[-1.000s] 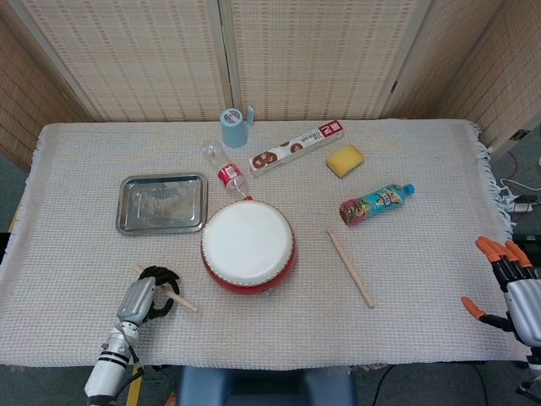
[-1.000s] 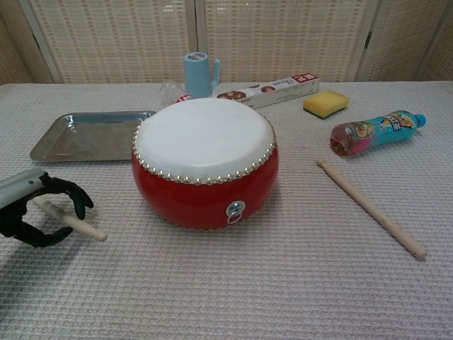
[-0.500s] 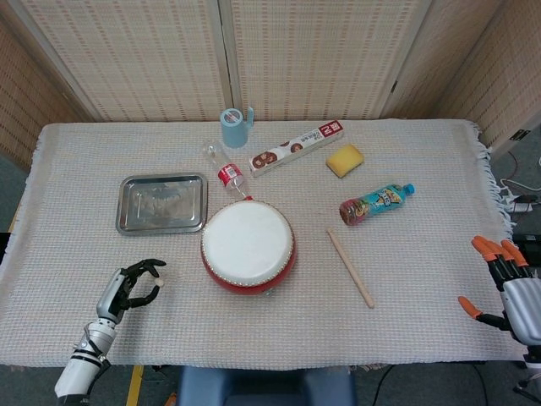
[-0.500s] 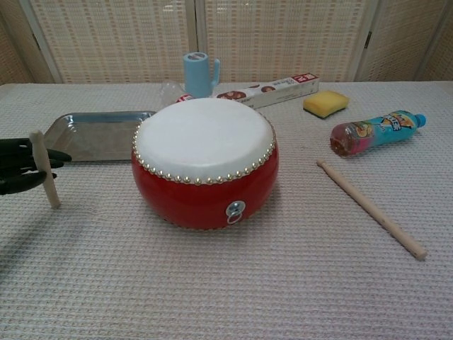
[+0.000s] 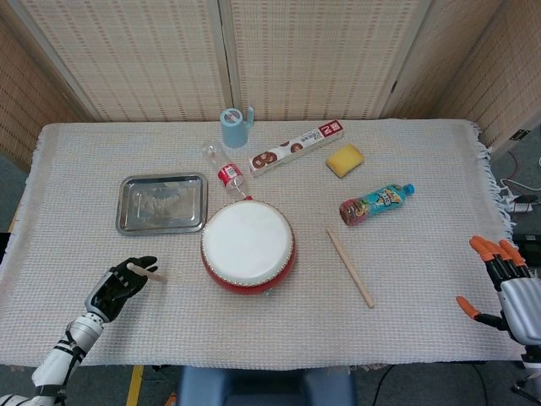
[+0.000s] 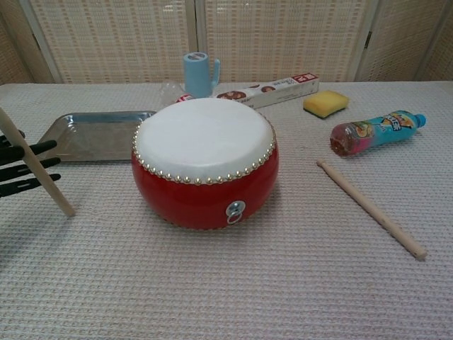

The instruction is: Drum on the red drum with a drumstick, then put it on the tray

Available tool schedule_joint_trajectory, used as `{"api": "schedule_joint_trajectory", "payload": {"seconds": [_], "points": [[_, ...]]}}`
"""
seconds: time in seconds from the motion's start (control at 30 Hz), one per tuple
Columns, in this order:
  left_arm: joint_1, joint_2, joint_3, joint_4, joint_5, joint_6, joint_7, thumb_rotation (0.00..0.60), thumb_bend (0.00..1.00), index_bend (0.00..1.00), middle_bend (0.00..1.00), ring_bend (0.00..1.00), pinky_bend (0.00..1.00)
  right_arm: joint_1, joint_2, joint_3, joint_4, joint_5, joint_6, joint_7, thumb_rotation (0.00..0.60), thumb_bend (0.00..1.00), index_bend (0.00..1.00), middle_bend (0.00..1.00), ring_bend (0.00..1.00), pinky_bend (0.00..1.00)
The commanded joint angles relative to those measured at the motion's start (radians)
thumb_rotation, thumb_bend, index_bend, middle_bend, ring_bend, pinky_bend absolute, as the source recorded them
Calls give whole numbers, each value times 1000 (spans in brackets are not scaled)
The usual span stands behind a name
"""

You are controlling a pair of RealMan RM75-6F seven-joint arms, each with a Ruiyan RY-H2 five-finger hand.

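no legible text on any label

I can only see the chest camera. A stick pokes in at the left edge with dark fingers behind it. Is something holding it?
Observer: Yes. The head view shows the whole left hand gripping that drumstick, left of the red drum.
Operator: Is there another hand?
Observer: The right hand is over the table's right edge, fingers spread, holding nothing.
Operator: Anything behind the drum?
Observer: A small clear bottle with a red label lies there, near the tray corner.
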Motion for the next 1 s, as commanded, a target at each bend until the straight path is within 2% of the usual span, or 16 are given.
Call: {"api": "schedule_joint_trajectory", "payload": {"seconds": [0.03,0.2,0.53,0.73,1.0], "points": [[-43,7,30,76,72,-38,-171,600,394,588,324,163,136,-1,0,0,-1,0,1,-1,600,234,0,55,0,0],[-65,-12,56,130,90,-28,-230,600,393,581,325,164,138,-5,2,-2,-4,-1,6,-3,600,234,0,55,0,0],[-80,-53,86,185,59,2,-232,600,394,533,344,166,178,-11,6,-3,-11,-2,14,-11,600,234,0,55,0,0],[-82,-71,88,177,35,20,-186,600,393,442,346,166,184,-12,7,-3,-13,-1,14,-12,600,234,0,55,0,0],[-88,-103,75,168,-9,29,-148,600,394,430,382,223,224,-14,6,-2,-7,2,15,-7,600,234,0,55,0,0]]}}
